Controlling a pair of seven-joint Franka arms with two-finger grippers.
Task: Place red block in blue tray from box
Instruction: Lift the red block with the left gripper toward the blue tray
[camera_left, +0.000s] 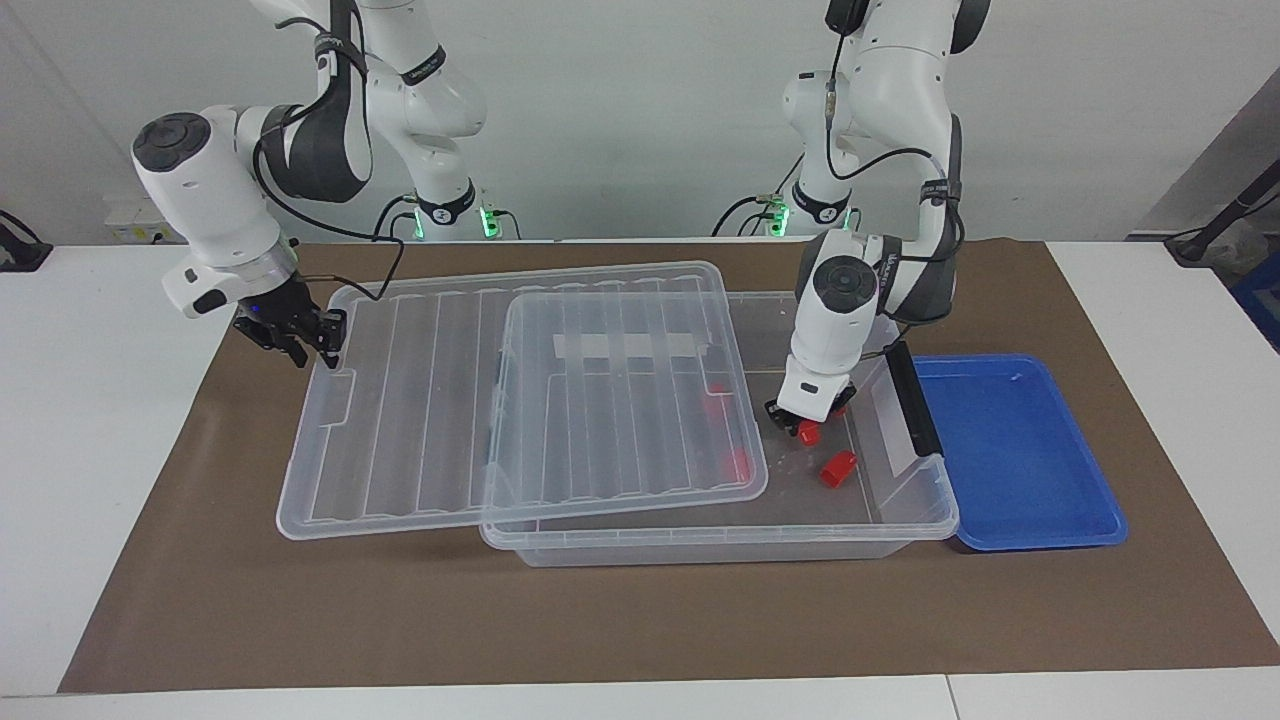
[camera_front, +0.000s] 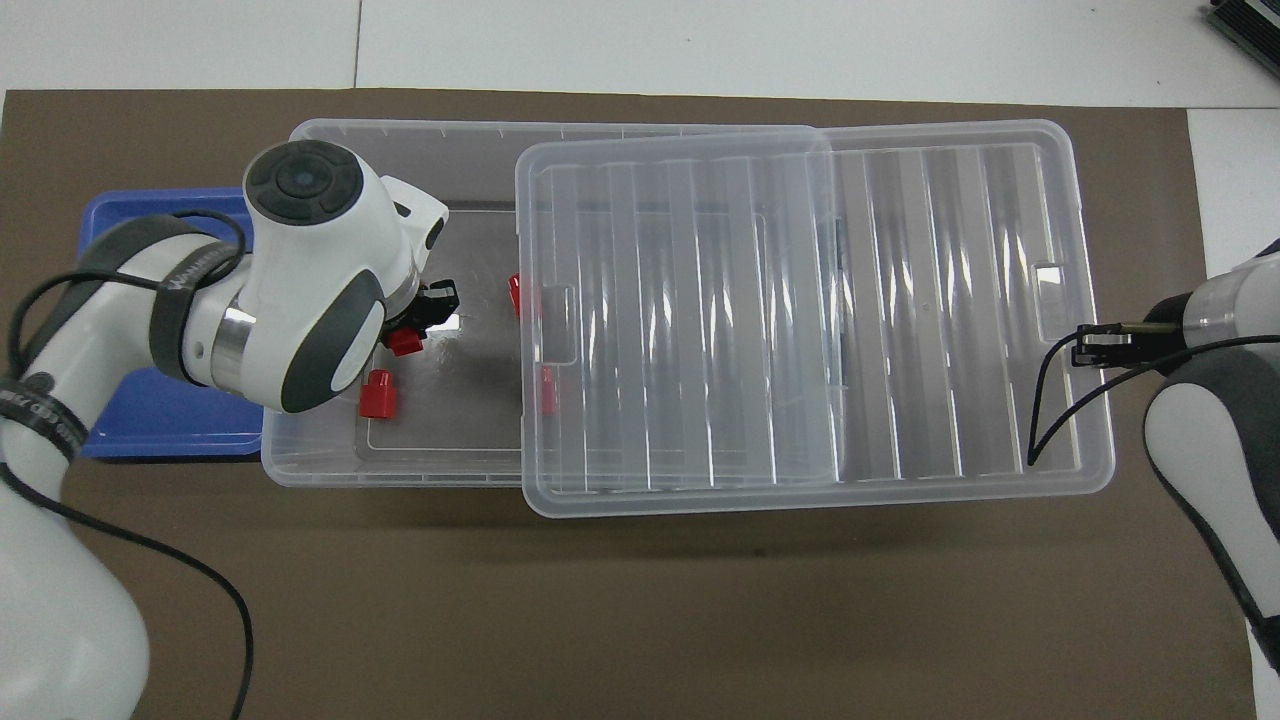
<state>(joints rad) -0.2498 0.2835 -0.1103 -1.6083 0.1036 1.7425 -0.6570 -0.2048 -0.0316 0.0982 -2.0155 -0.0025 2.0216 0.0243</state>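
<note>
The clear box (camera_left: 905, 525) stands mid-table with its ribbed lid (camera_left: 420, 400) slid off toward the right arm's end, still covering part of it. My left gripper (camera_left: 803, 424) is low inside the open end of the box, shut on a red block (camera_left: 811, 433), also seen from overhead (camera_front: 403, 343). A second red block (camera_left: 838, 468) lies loose on the box floor beside it. Two more red blocks (camera_left: 738, 462) show through the lid. The blue tray (camera_left: 1010, 450) sits beside the box at the left arm's end. My right gripper (camera_left: 315, 345) is closing on the lid's outer edge.
A brown mat (camera_left: 640, 620) covers the table under everything. The box's black latch bar (camera_left: 915, 400) stands between the left gripper and the blue tray. The left arm's wrist (camera_front: 300, 270) hangs over the box's end and part of the tray.
</note>
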